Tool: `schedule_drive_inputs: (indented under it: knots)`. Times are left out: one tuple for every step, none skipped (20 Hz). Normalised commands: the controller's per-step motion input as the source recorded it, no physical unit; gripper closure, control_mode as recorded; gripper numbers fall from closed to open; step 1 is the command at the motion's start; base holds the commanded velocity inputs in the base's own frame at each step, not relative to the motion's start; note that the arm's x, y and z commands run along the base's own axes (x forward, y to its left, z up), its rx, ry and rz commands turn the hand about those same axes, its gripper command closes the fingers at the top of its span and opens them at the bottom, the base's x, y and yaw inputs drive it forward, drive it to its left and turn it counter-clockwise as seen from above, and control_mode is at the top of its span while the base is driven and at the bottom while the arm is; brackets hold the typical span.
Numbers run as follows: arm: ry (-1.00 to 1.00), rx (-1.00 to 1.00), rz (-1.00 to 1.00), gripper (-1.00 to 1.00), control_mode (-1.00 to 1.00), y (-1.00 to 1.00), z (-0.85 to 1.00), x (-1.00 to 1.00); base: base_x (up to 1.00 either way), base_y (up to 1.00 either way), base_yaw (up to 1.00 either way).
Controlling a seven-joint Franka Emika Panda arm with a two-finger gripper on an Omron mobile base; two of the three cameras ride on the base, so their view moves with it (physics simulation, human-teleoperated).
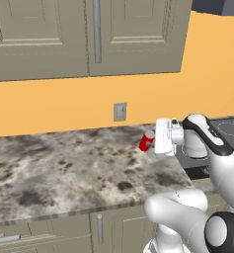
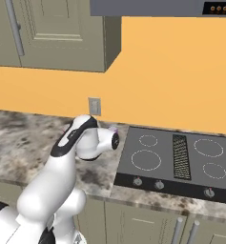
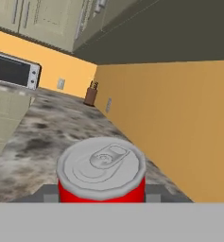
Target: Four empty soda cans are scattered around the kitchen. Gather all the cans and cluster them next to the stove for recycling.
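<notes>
Claw [image 3: 102,194] pinches a red can [image 3: 101,176] from both sides, silver top facing the hand camera. Can [image 1: 146,142] is held above the counter [image 1: 64,173], just left of the stove [image 2: 176,157], near the orange wall [image 1: 54,106].

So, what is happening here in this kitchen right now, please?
The white robot arm's gripper is shut on a red soda can with a silver top, held over the mottled stone counter, near the orange wall. The flat black glass stove is on the counter just to the right of the arm. Another purple-pink can may be behind the arm, but it is mostly hidden.
</notes>
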Motion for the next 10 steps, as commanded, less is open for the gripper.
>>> schedule_drive_inputs:
  knots:
    - [0.2,0.0,-0.05,1.0,-1.0,-0.32,-0.03,0.11,0.0,0.0,0.0]
    - [0.23,-0.04,-0.06,1.0,-1.0,-0.36,-0.11,0.14,0.0,0.0,0.0]
    - [0.21,-0.06,-0.07,1.0,-1.0,-0.35,-0.08,0.03,0.0,0.0,0.0]
    - [0.2,-0.09,-0.09,1.0,-1.0,-0.5,-0.1,0.02,0.0,0.0,0.0]
    - [0.21,-0.1,-0.12,1.0,-1.0,-0.55,-0.12,0.0,0.0,0.0,0.0]
    - [0.21,-0.11,-0.13,1.0,-1.0,-0.52,-0.14,0.0,0.0,0.0,0.0]
    - [0.24,-0.11,-0.13,1.0,-1.0,-0.56,-0.17,0.0,0.0,0.0,0.0]
    - [0.23,-0.12,-0.14,1.0,-1.0,-0.61,-0.2,0.0,0.0,0.0,0.0]
    - [0.21,-0.13,-0.14,1.0,-1.0,-0.6,-0.2,0.0,0.0,0.0,0.0]
    - [0.16,-0.13,-0.12,1.0,-1.0,-0.53,-0.17,0.0,0.0,0.0,0.0]
